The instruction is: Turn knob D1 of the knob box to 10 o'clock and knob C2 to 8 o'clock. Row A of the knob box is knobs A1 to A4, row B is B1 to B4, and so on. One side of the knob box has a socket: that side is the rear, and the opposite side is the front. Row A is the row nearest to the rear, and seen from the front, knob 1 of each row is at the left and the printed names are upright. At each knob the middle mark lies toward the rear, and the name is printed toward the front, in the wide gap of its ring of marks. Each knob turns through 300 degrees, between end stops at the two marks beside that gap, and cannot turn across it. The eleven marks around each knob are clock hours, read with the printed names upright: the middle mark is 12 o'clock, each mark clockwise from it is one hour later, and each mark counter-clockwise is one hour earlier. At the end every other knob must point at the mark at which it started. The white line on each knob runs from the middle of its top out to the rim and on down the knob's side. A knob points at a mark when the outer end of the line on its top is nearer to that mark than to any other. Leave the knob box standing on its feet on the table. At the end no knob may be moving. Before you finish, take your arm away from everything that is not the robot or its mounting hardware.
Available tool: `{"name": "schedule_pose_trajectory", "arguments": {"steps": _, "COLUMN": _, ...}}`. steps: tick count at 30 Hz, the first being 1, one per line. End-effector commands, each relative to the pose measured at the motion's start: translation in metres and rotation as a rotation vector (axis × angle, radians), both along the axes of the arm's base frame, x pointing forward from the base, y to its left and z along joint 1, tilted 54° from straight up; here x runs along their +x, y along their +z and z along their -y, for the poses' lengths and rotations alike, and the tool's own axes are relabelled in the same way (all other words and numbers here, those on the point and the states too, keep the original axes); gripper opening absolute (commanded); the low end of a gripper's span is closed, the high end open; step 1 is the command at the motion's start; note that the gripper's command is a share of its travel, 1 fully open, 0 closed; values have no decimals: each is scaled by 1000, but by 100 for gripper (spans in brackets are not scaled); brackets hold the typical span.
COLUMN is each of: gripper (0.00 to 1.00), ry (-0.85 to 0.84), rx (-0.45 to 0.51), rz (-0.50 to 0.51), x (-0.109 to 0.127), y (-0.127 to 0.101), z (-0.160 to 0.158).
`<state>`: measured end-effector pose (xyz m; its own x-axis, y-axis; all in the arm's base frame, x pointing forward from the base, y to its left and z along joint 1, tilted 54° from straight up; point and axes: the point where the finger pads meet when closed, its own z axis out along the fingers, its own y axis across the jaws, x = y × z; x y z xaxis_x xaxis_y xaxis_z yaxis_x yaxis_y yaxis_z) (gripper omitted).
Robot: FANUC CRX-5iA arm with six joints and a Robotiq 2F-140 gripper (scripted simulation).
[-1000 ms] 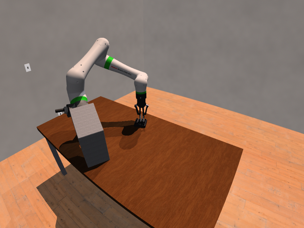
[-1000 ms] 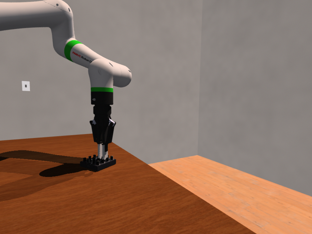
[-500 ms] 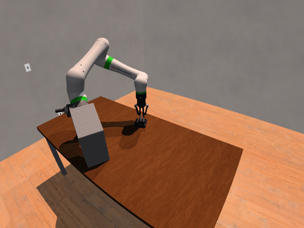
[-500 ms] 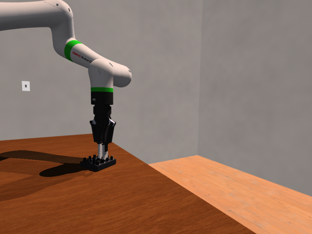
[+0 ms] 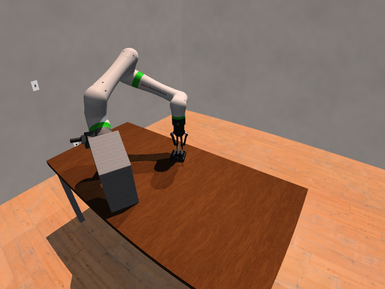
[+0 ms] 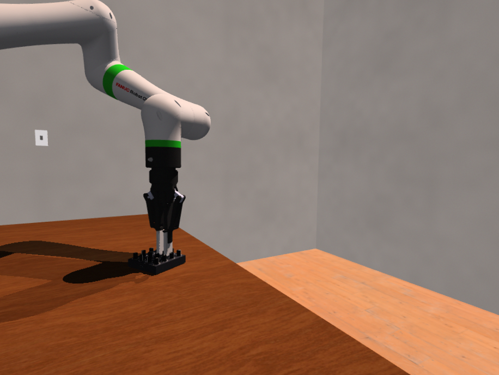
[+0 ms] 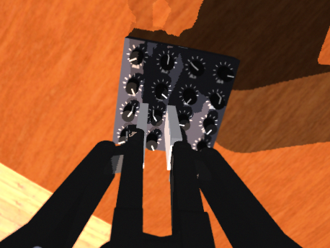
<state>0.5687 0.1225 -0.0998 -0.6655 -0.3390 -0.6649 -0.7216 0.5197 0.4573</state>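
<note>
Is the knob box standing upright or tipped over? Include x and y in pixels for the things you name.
Upright: the knob box (image 5: 177, 160) (image 6: 171, 264) (image 7: 153, 54) sits flat on the table (image 5: 217, 217) (image 6: 201, 322) (image 7: 54, 72), knobs (image 5: 172, 152) (image 6: 135, 255) (image 7: 167, 63) facing up. Its feet cannot be made out.

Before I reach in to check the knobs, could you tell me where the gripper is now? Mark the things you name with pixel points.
In the exterior view, the gripper (image 5: 178, 151) (image 6: 164, 253) (image 7: 156, 117) is left of centre, fingertips down at the knob box (image 5: 177, 160) (image 6: 170, 265) (image 7: 131, 43).
</note>
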Motion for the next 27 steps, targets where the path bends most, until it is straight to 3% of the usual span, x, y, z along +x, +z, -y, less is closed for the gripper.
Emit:
{"name": "schedule_pose_trajectory", "arguments": {"steps": 1, "gripper": 12, "ry": 0, "rx": 0, "rz": 0, "x": 0, "y": 0, "z": 0}}
{"name": "schedule_pose_trajectory", "arguments": {"steps": 5, "gripper": 12, "ry": 0, "rx": 0, "rz": 0, "x": 0, "y": 0, "z": 0}}
{"name": "schedule_pose_trajectory", "arguments": {"steps": 6, "gripper": 5, "ry": 0, "rx": 0, "rz": 0, "x": 0, "y": 0, "z": 0}}
{"name": "schedule_pose_trajectory", "arguments": {"steps": 27, "gripper": 5, "ry": 0, "rx": 0, "rz": 0, "x": 0, "y": 0, "z": 0}}
